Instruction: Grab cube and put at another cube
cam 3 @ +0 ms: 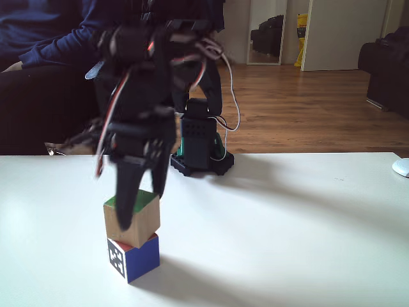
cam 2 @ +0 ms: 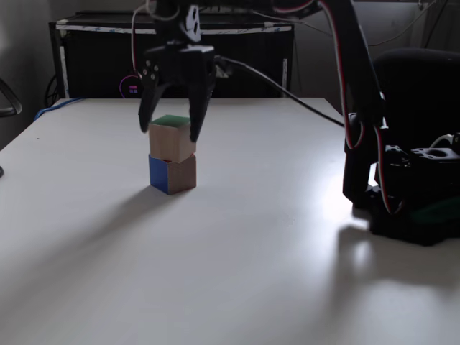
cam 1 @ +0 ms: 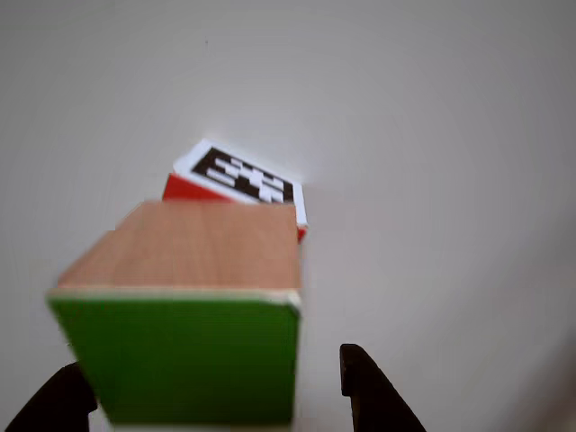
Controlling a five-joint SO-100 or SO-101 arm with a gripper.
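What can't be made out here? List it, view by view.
- Other view: the green-faced cube covers most of the marker cube; the gripper fingertips are cut off by the bottom edge.
- A fixed view: whether the fingers press the cube or merely flank it is too small and dark to tell.
- A fixed view: the blurred gripper hides part of the cube, so contact is unclear.

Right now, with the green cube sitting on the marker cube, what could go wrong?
1. The green-faced cube sits offset and rotated on the marker cube, so it may tip.
2. The tool looks open, with fingers flanking the cube; lifting crookedly could drag it off.
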